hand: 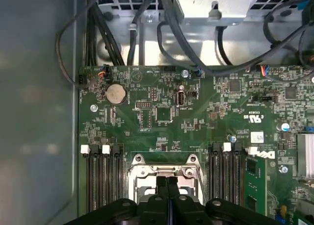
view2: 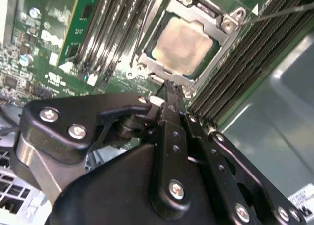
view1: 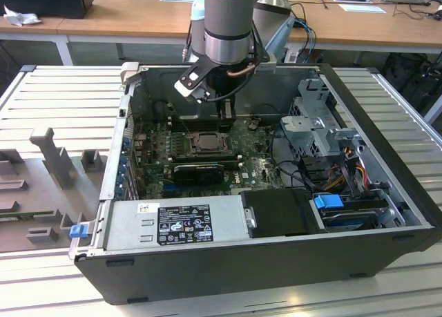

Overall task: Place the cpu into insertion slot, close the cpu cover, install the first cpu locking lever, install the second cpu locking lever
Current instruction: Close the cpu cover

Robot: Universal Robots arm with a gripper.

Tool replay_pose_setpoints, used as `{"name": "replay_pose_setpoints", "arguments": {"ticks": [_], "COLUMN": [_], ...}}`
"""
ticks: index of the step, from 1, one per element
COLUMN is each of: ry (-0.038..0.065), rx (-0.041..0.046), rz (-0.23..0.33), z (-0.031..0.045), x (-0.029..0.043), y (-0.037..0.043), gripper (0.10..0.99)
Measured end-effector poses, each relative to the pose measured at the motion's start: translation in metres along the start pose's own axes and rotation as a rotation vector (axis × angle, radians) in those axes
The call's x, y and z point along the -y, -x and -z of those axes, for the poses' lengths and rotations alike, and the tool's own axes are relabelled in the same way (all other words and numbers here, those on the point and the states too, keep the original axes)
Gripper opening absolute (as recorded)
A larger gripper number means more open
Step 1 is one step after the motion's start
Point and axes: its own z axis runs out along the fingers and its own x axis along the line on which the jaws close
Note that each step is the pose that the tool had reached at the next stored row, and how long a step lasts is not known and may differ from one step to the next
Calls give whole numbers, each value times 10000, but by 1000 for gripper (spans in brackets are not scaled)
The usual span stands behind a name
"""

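The black two-fingered gripper point(view2: 169, 90) has its fingers pressed together on nothing visible, tips just short of the square dark-rimmed insertion slot point(view1: 205, 143), where the small flat beige-silver cpu point(view2: 182, 42) lies seated, framed by the thin silver-grey metal cpu cover point(view2: 147, 38). The chip looks light, stiff and fragile, best taken by its edges; the cover looks like thin, springy sheet. Long black memory slots point(view2: 245, 63) crowd both flanks of the fingers, and a thin wire lever point(view2: 279, 12) juts beyond the slot's far corner
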Motion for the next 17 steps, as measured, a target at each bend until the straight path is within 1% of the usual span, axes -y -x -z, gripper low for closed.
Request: {"name": "replay_pose_setpoints", "arguments": {"ticks": [2,5,7,10,11,17], "ry": [-3,-6,-6,-6,-6,-6], "rx": [-21,-31,-32,-32,-32,-32], "rz": [182,243,257,256,257,256], "z": [-42,-43,-40,-37,-36,-36], "x": [36,105,177,238,253,267], "y": [1,1,1,1,1,1], "gripper": [106,106,106,106,106,106]}}
